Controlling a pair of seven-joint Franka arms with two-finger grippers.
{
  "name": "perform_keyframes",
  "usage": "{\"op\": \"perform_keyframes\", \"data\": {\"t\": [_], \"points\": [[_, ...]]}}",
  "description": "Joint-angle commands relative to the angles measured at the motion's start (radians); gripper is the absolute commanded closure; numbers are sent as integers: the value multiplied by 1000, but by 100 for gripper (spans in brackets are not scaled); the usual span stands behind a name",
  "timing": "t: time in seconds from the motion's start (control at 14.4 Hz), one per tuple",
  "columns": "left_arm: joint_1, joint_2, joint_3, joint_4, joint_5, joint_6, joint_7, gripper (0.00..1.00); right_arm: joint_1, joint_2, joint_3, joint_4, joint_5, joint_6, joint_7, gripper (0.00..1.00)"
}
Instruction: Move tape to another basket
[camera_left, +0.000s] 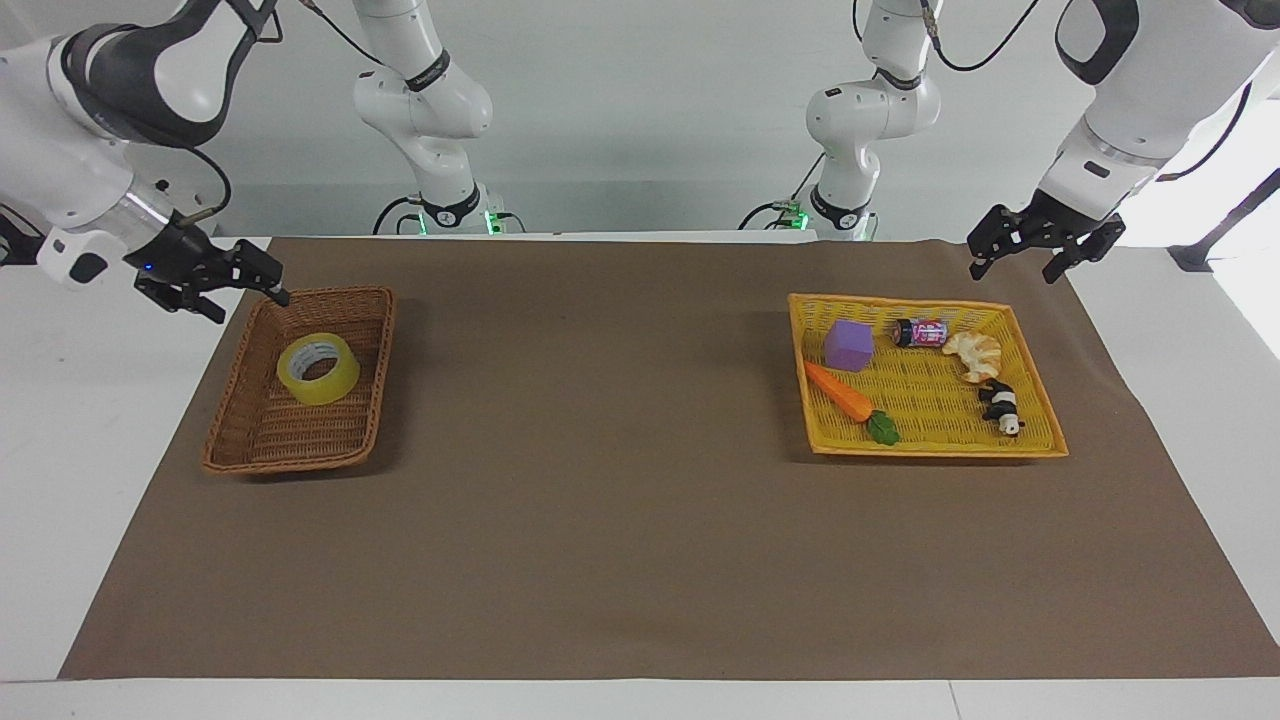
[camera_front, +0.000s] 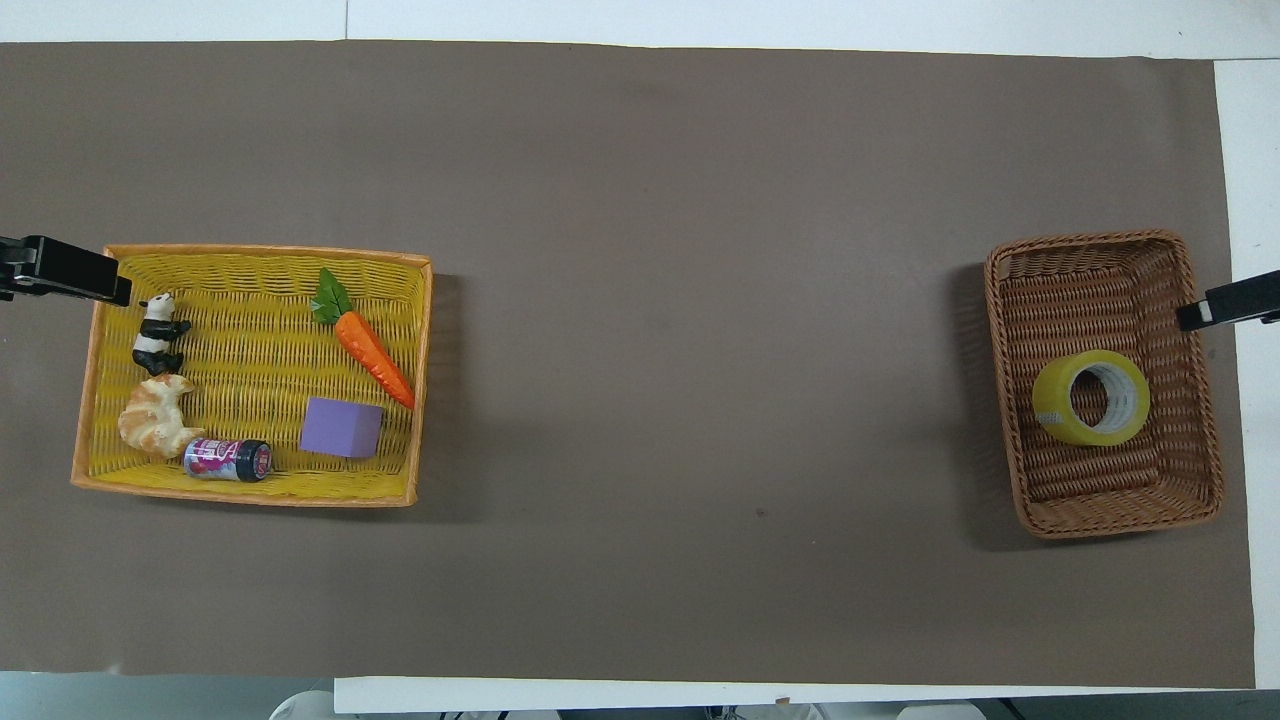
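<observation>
Lying flat in basket (camera_left: 300, 440): translucent yellow tape (camera_left: 319, 369), whitish core.

Yellow tape (camera_left: 318, 368) lies flat inside the brown wicker basket (camera_left: 262, 452)

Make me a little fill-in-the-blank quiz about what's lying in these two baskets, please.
1. The yellow tape lies in the ____ basket.
2. In the yellow tray, the purple cube sits beside the orange ____.
3. The panda lies in the ____ tray.
4. Neither the left gripper nor the right gripper holds ____.

Missing words: brown; carrot; yellow; anything
</observation>
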Motion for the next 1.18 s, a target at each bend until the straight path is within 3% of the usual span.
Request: {"op": "perform_keyframes", "data": {"t": [0.0,0.21,0.7,1.11], "points": [[-7,1,6,8,19,-8,5,1,47,-54,-1,27,-114,-97,100,0],[-6,-7,7,-6,17,20,3,1,47,-74,-4,29,-126,-89,165,0],[9,-8,20,-8,16,7,0,1,95,-1,-33,69,-130,-102,199,0],[22,-8,20,-8,16,7,0,1,95,4,-28,116,-135,-93,202,0]]}}
